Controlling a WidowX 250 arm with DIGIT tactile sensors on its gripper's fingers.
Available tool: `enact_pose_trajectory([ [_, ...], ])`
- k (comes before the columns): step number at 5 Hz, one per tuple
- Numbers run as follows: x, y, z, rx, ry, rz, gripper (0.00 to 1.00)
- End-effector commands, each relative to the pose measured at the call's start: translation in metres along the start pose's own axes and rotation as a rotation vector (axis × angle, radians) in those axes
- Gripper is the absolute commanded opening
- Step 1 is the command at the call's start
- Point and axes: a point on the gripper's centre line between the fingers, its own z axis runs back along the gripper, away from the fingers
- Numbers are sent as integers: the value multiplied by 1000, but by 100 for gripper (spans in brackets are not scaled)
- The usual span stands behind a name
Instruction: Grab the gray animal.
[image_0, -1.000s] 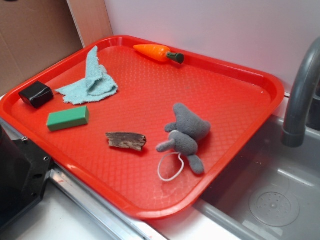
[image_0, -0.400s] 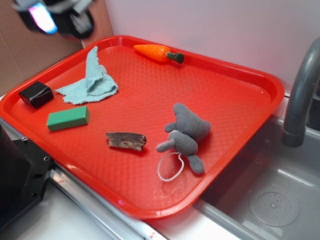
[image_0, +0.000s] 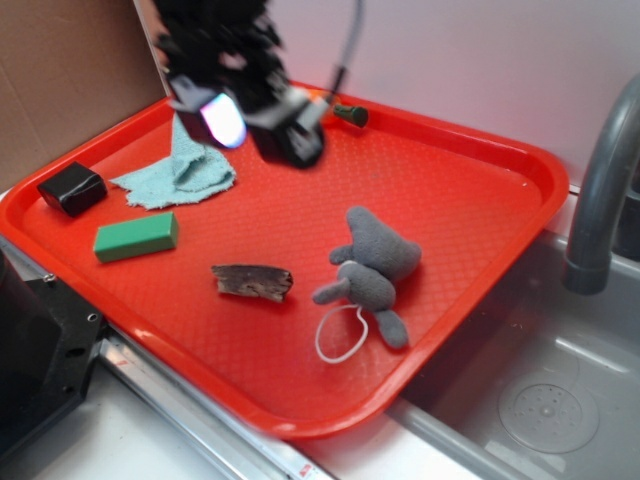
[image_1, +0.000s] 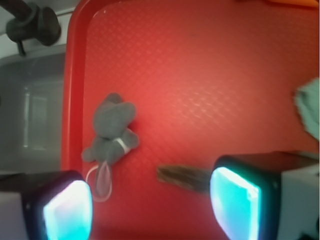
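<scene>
The arm reaches in from the top left of the exterior view, blurred, and its gripper hangs above the far left part of the red tray, not touching anything. In the wrist view the two fingers stand wide apart, with a brown bark-like piece seen on the tray floor between them and nothing held. Taking the tray as landmark and going from left to right in the exterior view: a small black block lies near the left corner, a green block lies just beside it toward the front, and a light blue cloth is crumpled near the far left rim, partly under the gripper. A brown bark-like piece lies near the middle of the tray, toward the front. Only the dark green end of a toy carrot is seen at the far rim, the rest is behind the gripper. The gray animal lies on the right half of the tray, well apart from the gripper, and its white string loop is spread on the tray floor toward the front rim. The bark-like piece is near the animal on its left but does not touch it. Right of the tray there is a gray sink with a gray faucet standing above it.
</scene>
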Motion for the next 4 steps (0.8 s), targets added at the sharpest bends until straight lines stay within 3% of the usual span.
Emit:
enact_pose_trajectory([
  [1,19,-31,-51,-44,32,-159,100],
  [3,30,-36,-98,-27,102,-223,100],
  [4,26,-36,-104,-11,93,-225,70],
])
